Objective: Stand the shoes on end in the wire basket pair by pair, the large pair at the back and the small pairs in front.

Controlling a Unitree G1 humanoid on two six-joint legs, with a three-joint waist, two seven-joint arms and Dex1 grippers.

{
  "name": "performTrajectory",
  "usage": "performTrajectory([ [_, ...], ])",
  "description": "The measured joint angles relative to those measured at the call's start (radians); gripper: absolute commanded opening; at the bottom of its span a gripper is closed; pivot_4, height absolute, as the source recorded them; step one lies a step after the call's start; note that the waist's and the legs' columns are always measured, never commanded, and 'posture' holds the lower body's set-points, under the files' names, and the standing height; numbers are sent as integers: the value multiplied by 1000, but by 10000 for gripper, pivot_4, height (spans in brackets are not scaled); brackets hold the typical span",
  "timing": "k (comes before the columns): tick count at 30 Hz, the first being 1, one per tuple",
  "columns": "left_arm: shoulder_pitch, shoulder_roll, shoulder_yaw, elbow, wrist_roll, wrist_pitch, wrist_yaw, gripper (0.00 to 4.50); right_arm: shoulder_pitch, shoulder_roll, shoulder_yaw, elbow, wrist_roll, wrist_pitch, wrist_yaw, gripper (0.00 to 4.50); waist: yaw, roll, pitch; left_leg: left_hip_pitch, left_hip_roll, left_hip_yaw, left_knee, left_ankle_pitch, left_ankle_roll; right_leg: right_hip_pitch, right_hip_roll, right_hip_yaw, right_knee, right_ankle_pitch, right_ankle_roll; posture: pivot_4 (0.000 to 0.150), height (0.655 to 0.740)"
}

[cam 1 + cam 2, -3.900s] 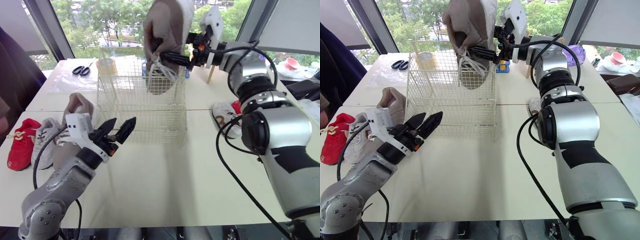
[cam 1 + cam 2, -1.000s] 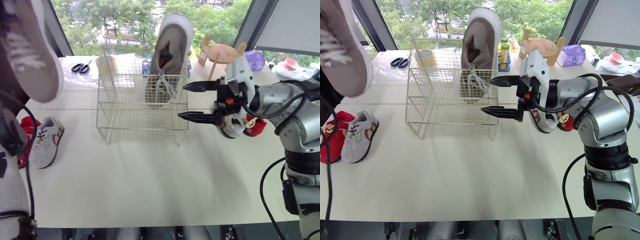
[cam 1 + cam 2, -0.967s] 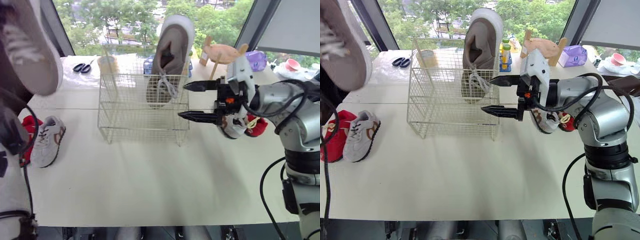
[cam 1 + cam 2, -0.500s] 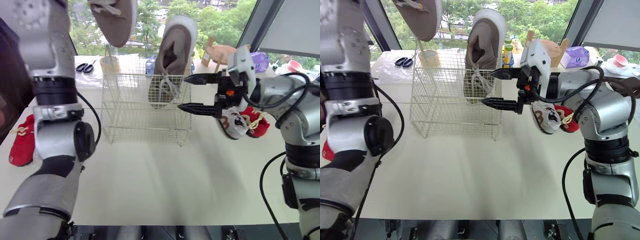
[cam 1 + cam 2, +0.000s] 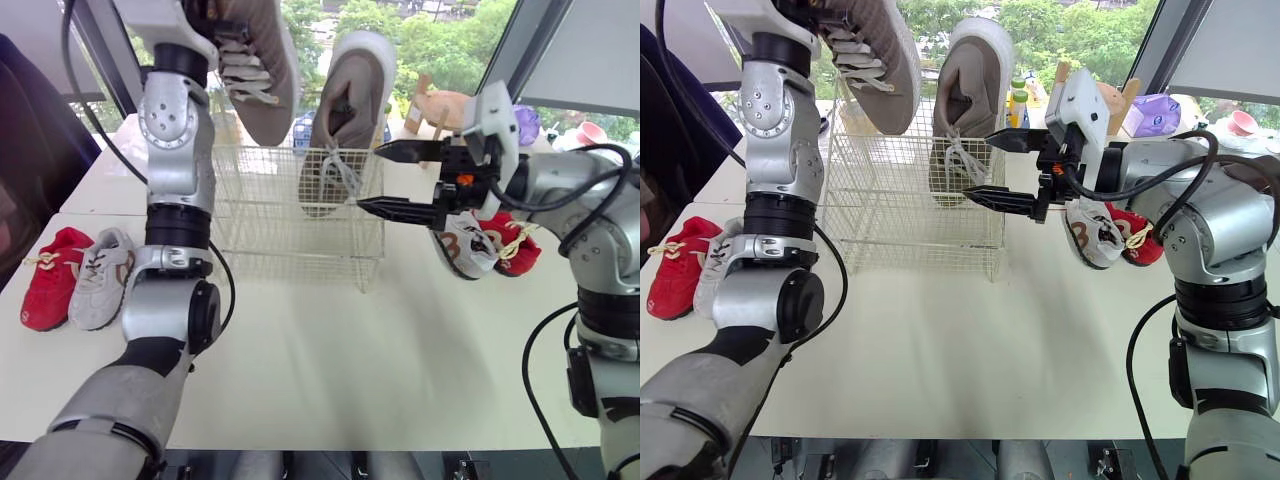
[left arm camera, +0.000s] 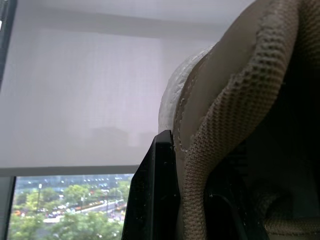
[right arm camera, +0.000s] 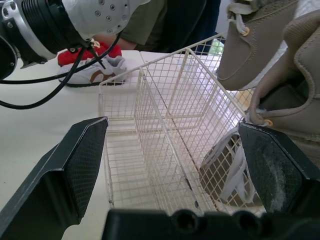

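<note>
Above the wire basket (image 5: 300, 225), at its left rear, the left gripper (image 6: 187, 175) held the second taupe shoe (image 5: 255, 70) aloft, sole outward and laces dangling, its fingers pinching the heel collar, one outside and one inside the opening. Earlier that shoe hung far out at the robot's left; it had since swung in over the basket. The first taupe shoe (image 5: 345, 120) stood on end in the basket's right rear corner, toe down and heel rising above the rim, where earlier the right gripper had been carrying it overhead. The right gripper (image 5: 370, 177) now hovered just beside the basket's right wall with its fingers spread wide and nothing between them, much as a second ago. On the table (image 5: 330, 370), a small red shoe (image 5: 50, 275) and a small white shoe (image 5: 98, 280) lay side by side to the left, and another white shoe (image 5: 462, 250) and red shoe (image 5: 515, 245) lay to the right behind the right arm. Labels on the bottles (image 5: 1017, 105) behind the basket were too small to read.
</note>
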Motion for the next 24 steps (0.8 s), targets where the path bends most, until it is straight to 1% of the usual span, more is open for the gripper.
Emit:
performTrajectory([
  [3,113,-32,-9,-59,12,68,29,634,4,-1,-10,-3,0,-1,-2,45000,0,1,0,3,0,0,0,0,0,3,0,0,0,0,0,1500,7400],
  [6,235,-67,-17,-118,10,163,47,634,14,0,-10,-10,1,-2,-2,45000,-1,0,0,1,1,-1,0,0,0,2,1,0,0,0,0,1500,7400],
  [7,262,-72,-18,-164,9,196,53,634,17,1,-10,-10,0,-2,-2,45000,-1,0,0,-1,1,-1,0,0,0,-1,1,0,0,0,0,1500,7400],
  [11,358,-83,-32,-375,10,312,71,634,21,4,-10,-6,0,-11,0,45000,-2,1,0,-1,1,-1,-1,0,0,-1,1,0,1,0,0,1500,7400],
  [13,401,-85,-32,-455,8,365,74,8655,22,6,-10,-5,0,-15,1,45000,-2,1,0,-1,1,-1,-1,0,0,0,1,0,0,0,0,1500,7400],
  [14,424,-86,-35,-485,-1,394,67,11777,22,6,-10,-1,-1,-16,1,45000,-1,1,-1,-1,1,-1,-1,0,1,0,1,0,0,0,0,1500,7400],
  [15,452,-88,-38,-509,-11,422,61,17251,22,7,-10,4,-1,-17,2,45000,0,1,-1,0,1,-1,0,0,1,0,1,0,0,0,0,1500,7400],
  [16,474,-93,-41,-525,-20,452,55,21522,22,8,-8,9,-2,-22,3,45000,1,1,-1,0,1,-1,0,0,1,0,1,0,-1,0,0,1500,7400],
  [17,490,-94,-43,-542,-32,479,46,27504,22,9,-7,15,-2,-25,5,45000,2,1,-1,0,1,-2,0,0,0,0,1,0,0,0,0,1500,7400],
  [19,494,-70,-46,-589,-43,530,23,36463,22,14,-1,27,-5,-34,9,45000,2,1,-1,0,1,-2,0,0,0,1,1,0,0,0,-1,1500,7400],
  [23,524,-3,-43,-739,-97,651,-32,36463,22,23,7,69,-40,-65,-6,45000,-1,1,-1,2,1,-2,0,0,0,1,1,1,0,0,-1,1500,7400],
  [24,560,36,-32,-797,-138,716,-67,36463,23,35,6,96,-60,-85,-30,45000,-5,1,-1,2,1,-1,-1,0,0,1,2,1,0,0,-1,1500,7400],
])
